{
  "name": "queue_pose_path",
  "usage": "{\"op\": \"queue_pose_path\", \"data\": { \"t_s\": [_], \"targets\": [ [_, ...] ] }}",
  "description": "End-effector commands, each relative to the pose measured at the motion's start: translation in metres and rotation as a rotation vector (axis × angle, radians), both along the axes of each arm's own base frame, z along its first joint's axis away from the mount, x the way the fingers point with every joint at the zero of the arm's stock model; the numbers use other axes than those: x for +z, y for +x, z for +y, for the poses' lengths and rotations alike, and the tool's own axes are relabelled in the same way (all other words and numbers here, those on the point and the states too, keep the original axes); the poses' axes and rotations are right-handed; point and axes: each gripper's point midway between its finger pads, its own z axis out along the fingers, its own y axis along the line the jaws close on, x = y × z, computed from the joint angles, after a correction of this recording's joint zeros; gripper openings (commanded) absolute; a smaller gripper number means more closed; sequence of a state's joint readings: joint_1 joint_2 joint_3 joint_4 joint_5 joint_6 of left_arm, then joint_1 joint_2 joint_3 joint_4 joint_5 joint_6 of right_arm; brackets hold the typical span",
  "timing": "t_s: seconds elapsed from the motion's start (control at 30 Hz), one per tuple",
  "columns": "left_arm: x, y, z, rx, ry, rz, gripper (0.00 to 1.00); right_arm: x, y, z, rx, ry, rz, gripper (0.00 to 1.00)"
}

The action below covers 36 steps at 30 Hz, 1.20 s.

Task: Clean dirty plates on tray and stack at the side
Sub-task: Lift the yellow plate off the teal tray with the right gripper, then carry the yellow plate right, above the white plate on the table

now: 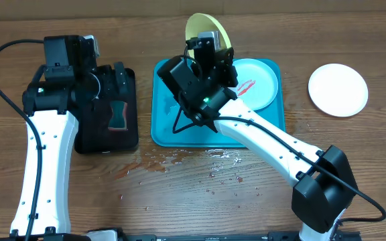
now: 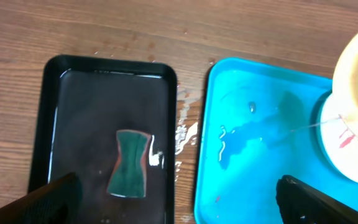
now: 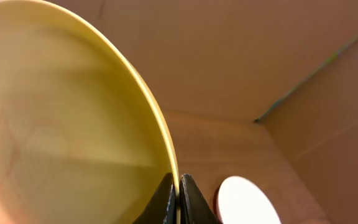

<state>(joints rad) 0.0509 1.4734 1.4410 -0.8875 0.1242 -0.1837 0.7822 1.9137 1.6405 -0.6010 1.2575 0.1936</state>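
We look down on a brown wood-grain tabletop [image 1: 179, 201], its grain running crosswise. Just ahead of the jaws of the left gripper [image 2: 179, 210], a wet patch [image 2: 185, 134] on the wood catches bright, sharp glints of light. Beyond the jaws of the right gripper [image 3: 179, 200], plain brown wall panels [image 3: 229, 56] meet in a corner [image 3: 257, 121].

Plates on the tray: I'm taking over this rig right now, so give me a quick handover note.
Left gripper: open, empty, above the black tray where the sponge lies.
Right gripper: shut on the rim of the yellow plate, held on edge over the blue tray.
Mint plate: on the blue tray, red smear showing.
Done: white plate on the table, right of the blue tray, looks clean.
Left: yellow plate (cleanliness unclear), mint plate, stacking.
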Motion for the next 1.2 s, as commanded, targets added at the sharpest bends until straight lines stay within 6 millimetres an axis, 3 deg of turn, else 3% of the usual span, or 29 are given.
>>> {"op": "queue_pose_path", "data": {
  "t_s": [0.0,0.27,0.63,1.17],
  "targets": [
    [0.018,0.002,-0.009,-0.027,-0.030,-0.051,1.00,0.036,-0.002,-0.002,0.002,-0.037,-0.043,0.04],
    [0.017,0.002,-0.009,-0.027,-0.030,-0.050,1.00,0.042,0.007,0.011,0.076,-0.065,-0.024,0.04],
    [0.017,0.002,-0.008,-0.027,-0.029,-0.050,1.00,0.011,0.009,0.032,0.247,-0.164,0.132,0.04],
    [0.017,0.002,-0.008,-0.027,-0.029,-0.050,1.00,0.011,0.010,0.036,0.284,-0.218,0.163,0.04]
  ]
}}
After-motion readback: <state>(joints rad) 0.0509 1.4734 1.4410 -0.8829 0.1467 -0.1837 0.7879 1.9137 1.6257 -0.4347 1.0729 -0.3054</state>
